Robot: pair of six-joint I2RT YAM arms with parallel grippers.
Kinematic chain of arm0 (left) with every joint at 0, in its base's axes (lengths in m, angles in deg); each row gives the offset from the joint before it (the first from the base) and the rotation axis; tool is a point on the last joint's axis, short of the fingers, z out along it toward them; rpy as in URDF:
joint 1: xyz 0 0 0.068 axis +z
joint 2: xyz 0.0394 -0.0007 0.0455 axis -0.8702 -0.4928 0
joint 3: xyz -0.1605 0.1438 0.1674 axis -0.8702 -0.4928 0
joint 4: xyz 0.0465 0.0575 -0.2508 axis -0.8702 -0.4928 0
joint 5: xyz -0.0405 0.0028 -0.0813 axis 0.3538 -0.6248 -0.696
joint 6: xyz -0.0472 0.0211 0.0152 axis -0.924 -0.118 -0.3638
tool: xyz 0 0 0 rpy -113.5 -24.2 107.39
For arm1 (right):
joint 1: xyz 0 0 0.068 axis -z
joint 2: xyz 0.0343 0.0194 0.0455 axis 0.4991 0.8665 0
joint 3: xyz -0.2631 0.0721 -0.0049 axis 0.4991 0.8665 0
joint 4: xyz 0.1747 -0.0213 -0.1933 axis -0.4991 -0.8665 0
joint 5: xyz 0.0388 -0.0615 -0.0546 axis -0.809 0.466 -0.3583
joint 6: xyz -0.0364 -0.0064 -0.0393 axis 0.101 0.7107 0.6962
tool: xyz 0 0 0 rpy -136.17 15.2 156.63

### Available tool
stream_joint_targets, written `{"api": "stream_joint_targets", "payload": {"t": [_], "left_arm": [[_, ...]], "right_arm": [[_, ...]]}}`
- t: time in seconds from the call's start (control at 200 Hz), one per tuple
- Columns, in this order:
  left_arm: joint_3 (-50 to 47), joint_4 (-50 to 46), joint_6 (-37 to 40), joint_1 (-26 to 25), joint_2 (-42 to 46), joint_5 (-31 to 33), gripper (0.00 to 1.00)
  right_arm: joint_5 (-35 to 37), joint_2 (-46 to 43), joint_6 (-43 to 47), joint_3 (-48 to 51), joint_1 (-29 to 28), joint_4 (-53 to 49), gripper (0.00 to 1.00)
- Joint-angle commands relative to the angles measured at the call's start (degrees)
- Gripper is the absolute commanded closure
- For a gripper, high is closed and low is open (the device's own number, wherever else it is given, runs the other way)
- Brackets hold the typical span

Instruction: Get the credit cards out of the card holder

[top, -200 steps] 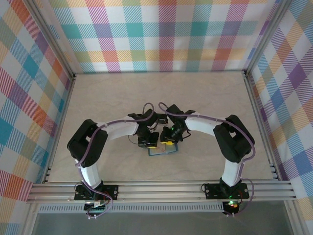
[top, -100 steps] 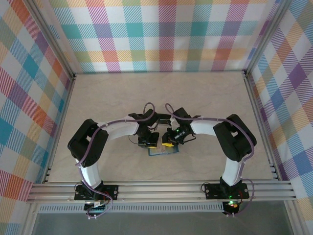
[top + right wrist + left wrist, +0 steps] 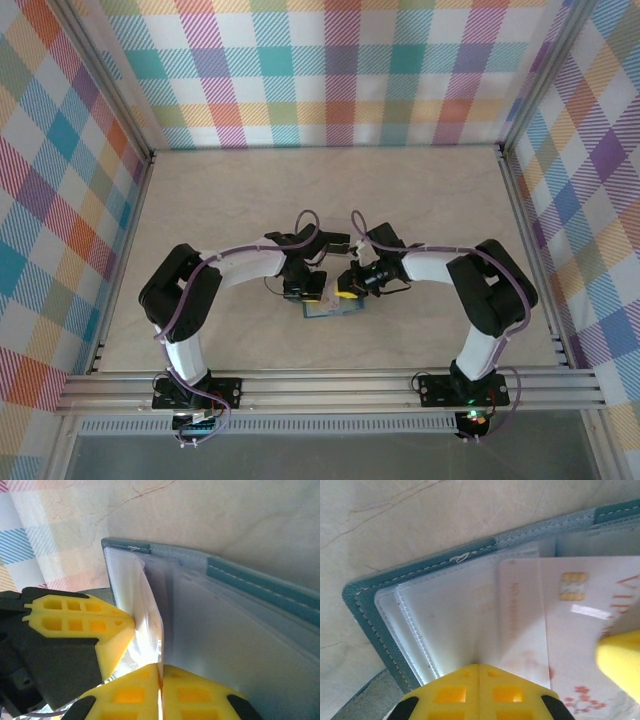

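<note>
Now, the jaws of the right gripper (image 3: 160, 680) were seen pressed together, with the thin edge of a pale credit card (image 3: 150, 625) pinched in the seam between them. The card was tilted up off the clear inner sleeves. From the left wrist view, one of its yellow fingertips (image 3: 620, 665) was seen over the card's near corner. A chip and red lettering were shown on the card's face, and it was drawn partly out of its pocket. Just beside, the jaws of the left gripper (image 3: 479, 672) were shut tight with a see-through pocket pinched between them. Under both, the card holder (image 3: 365, 610) was laid open and flat, its teal stitched border framing the sleeves. From above, the holder (image 3: 335, 310) was found on the marbled bench (image 3: 330, 200), near the front edge, with both arms bent inward over it.
</note>
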Motion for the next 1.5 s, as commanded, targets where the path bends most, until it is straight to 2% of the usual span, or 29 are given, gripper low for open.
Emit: {"api": "stream_joint_targets", "payload": {"t": [0.0,0.3,0.47,0.615,0.695,0.83,0.915,1.2,1.495], "left_arm": [[0.29,-6.70,0.06,-0.23,0.35,6.11,0.99],[2.99,-6.22,-1.26,-0.24,5.09,6.06,0.98],[2.87,-6.44,-2.06,0.72,8.30,8.16,0.96],[1.51,-4.76,-2.59,2.80,10.35,6.95,0.95],[0.76,-3.95,-2.40,4.28,10.54,5.53,0.95],[-0.89,-1.81,-2.36,6.58,10.76,3.15,0.95],[-1.62,-1.49,-1.97,7.69,10.83,1.96,0.95],[-3.61,-2.44,0.37,10.34,12.31,0.45,0.95],[-3.75,-2.66,1.99,10.79,11.94,0.51,0.95]], "right_arm": [[4.14,-3.70,4.75,-1.15,1.72,-9.00,0.90],[6.15,-7.87,10.45,-9.40,2.35,-20.10,0.92],[12.15,-8.13,15.52,-15.67,2.44,-25.46,0.94],[17.43,-7.16,26.72,-21.09,2.44,-27.48,0.96],[17.56,-5.70,37.64,-25.37,2.36,-30.78,0.98],[22.87,-3.65,55.85,-31.32,2.26,-35.07,1.00],[24.68,-0.93,63.76,-36.24,2.25,-38.61,1.00],[30.56,8.54,79.41,-52.00,2.09,-46.70,1.00],[35.26,17.28,90.43,-64.68,0.82,-53.66,1.00]]}}
